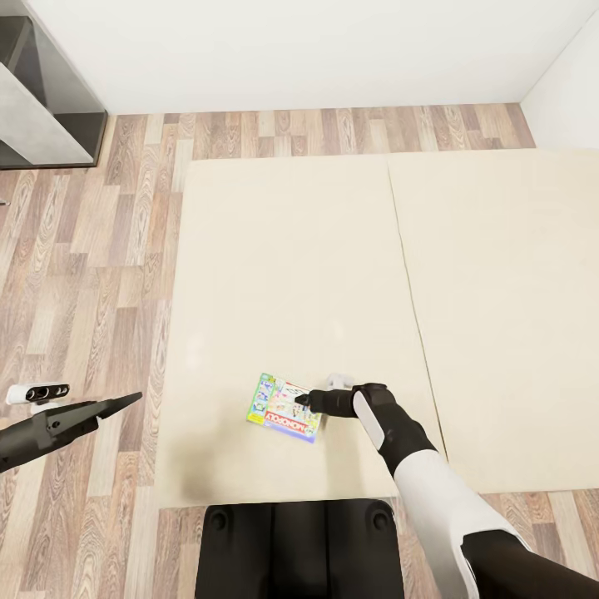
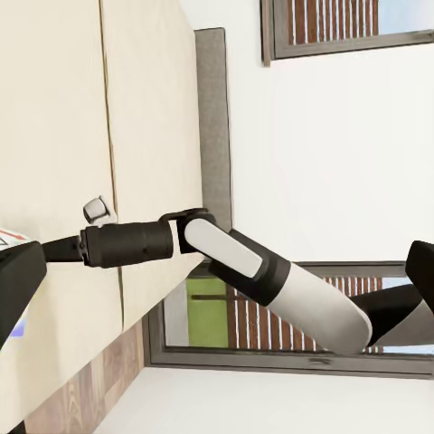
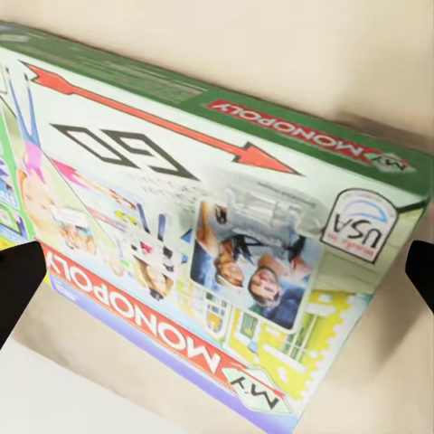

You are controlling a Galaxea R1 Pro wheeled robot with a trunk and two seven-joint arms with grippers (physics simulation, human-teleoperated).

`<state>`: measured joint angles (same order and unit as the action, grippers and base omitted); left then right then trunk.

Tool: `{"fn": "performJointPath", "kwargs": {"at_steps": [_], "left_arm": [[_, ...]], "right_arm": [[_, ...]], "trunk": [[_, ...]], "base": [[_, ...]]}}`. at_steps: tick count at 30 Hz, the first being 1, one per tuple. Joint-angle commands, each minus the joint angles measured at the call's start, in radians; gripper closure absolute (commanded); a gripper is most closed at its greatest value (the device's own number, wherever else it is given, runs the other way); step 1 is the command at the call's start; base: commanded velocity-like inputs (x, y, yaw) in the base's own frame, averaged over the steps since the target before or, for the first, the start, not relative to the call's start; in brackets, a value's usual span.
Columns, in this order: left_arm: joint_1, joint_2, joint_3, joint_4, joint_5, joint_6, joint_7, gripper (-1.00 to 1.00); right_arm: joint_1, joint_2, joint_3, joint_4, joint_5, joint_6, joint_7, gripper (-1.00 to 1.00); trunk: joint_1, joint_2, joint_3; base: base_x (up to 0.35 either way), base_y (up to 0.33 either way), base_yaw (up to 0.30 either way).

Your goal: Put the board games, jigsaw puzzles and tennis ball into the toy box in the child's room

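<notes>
Progress check: first bed game not yet picked up

Board game lay flat on the bed, near the mattress's front edge, just in front of the robot's base. Right tool was at the box's right edge; in the right wrist view its two fingertips stood spread wide on either side of the box, nothing clamped between them. Judgement: a grasp was being set up, the box not lifted. Left tool hung over the wood floor off the bed's left edge, holding nothing; whether its jaws were parted, I couldn't tell. Toy box, other games, puzzles and ball weren't checkable here, so nothing could be counted as done.

Legible print: "MY MONOPOLY" on the lid's red strip and on the green side, "GO" with a red arrow, a round "USA" badge.
</notes>
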<state>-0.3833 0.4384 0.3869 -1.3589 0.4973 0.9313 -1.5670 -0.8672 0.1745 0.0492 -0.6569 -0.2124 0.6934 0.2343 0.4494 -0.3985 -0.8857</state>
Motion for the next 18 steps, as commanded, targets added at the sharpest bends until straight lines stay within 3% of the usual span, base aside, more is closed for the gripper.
{"fn": "performJointPath", "kwargs": {"at_steps": [1, 18], "left_arm": [[0.000, 0.000, 0.000, 0.000, -0.001, 0.011, -0.004, -1.00], [0.001, 0.000, 0.006, 0.000, -0.002, 0.011, -0.004, -1.00]], "right_arm": [[0.000, 0.000, 0.000, -0.001, -0.002, 0.004, 0.000, -1.00], [0.000, 0.000, 0.000, 0.000, -0.001, -0.003, 0.000, -1.00]], "trunk": [[0.001, -0.002, -0.001], [0.001, -0.002, -0.001]], "base": [[0.000, 0.000, 0.000], [0.000, 0.000, 0.000]]}}
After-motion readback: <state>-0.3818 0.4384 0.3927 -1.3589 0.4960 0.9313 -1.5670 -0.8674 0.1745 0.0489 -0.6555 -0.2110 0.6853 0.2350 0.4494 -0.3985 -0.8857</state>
